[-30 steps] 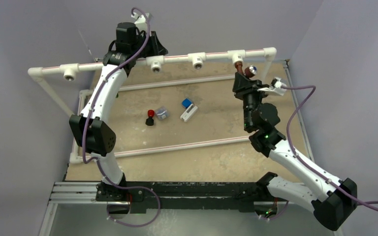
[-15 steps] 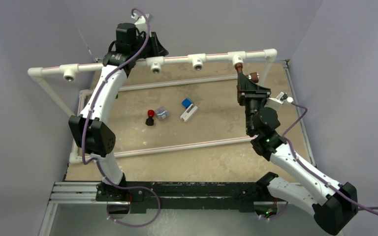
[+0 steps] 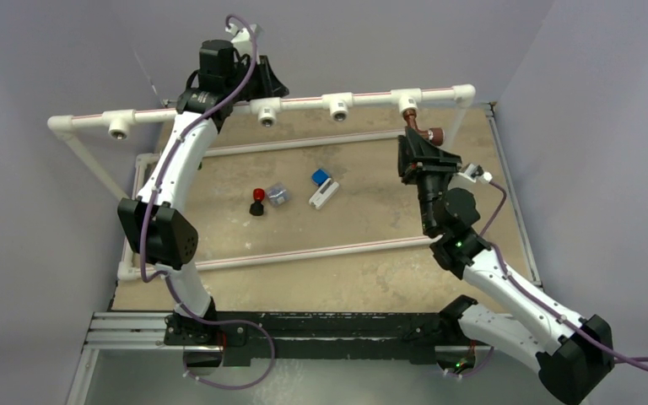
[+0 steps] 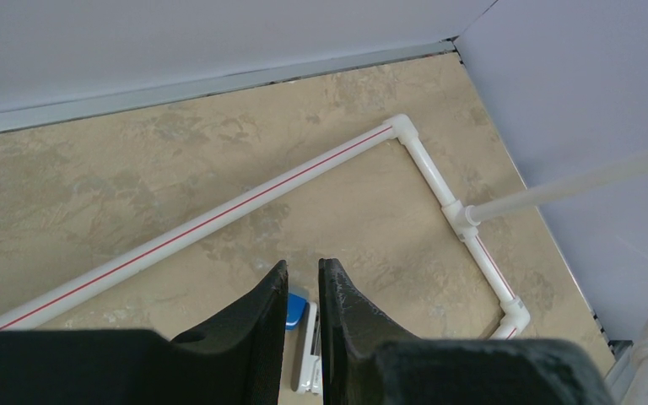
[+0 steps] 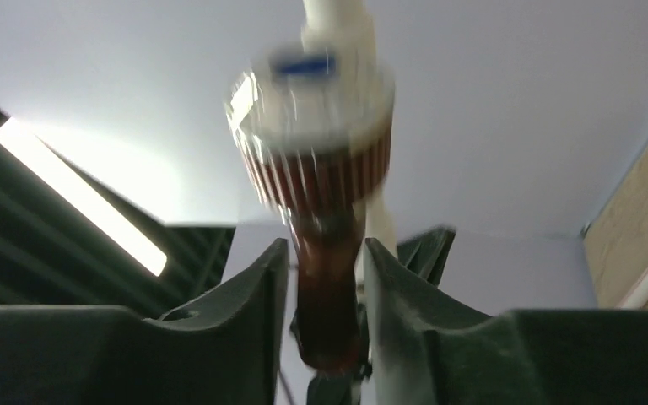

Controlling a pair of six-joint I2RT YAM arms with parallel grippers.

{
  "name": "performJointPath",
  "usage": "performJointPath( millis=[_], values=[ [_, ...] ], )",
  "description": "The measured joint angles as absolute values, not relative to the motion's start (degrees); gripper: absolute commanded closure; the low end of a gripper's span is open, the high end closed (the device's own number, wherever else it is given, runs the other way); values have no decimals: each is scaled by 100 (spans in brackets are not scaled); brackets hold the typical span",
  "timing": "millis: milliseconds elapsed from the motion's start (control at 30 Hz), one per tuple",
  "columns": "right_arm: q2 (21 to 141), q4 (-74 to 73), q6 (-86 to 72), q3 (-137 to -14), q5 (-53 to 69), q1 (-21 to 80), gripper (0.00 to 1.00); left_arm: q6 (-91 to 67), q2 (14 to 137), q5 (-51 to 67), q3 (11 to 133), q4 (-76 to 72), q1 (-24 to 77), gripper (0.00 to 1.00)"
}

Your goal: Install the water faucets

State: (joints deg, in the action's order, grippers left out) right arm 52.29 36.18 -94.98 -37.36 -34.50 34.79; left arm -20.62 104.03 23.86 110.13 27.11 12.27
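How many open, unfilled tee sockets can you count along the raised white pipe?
3: one near the left end, one beside the left arm's wrist, one at centre. The left arm may hide another.

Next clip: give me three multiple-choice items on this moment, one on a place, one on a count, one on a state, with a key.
1. Where is the brown faucet?
A. lying mid-table
B. at the rightmost socket of the raised white pipe
C. in the left claw

2. How many small loose parts lie mid-table?
A. one
B. three
C. six

3. What is the right claw doing?
A. opening around the brown faucet
B. open, hanging over the table
C. gripping a blue block

Key: 1 B, the top view shows it under that socket. 2 B, a red-and-black knob, a grey piece and a blue-and-white block. 3 A, the right wrist view shows both fingers parted around it.
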Motion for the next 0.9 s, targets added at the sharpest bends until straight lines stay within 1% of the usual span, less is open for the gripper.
performJointPath(
  millis=[167, 267, 333, 433, 633, 767, 900],
  values=[
    [5070, 3531, -9581, -3736, -2718, 3682, 40, -2095, 10403, 2388, 11013, 2742, 1238, 82],
    [4956, 3424, -9502, -3736, -2561, 3686, 32, -2106, 10403, 2388, 11013, 2744, 1238, 82],
    [4856, 3299, -9384, -3736, -2488, 3686, 29, -2106, 10403, 2388, 11013, 2746, 1238, 82],
    [4674, 3055, -9144, -3734, -2447, 3686, 27, -2104, 10403, 2388, 11013, 2744, 1238, 82],
    [4136, 2445, -8436, -3732, -2502, 3686, 26, -2104, 10407, 2386, 11015, 2746, 1238, 82],
    [3824, 2001, -7636, -3785, -2639, 3686, 26, -2104, 10412, 2388, 11015, 2746, 1238, 82],
    [3638, 1538, -6445, -4042, -2827, 3686, 25, -2104, 10418, 2388, 11026, 2749, 1238, 82]
  ],
)
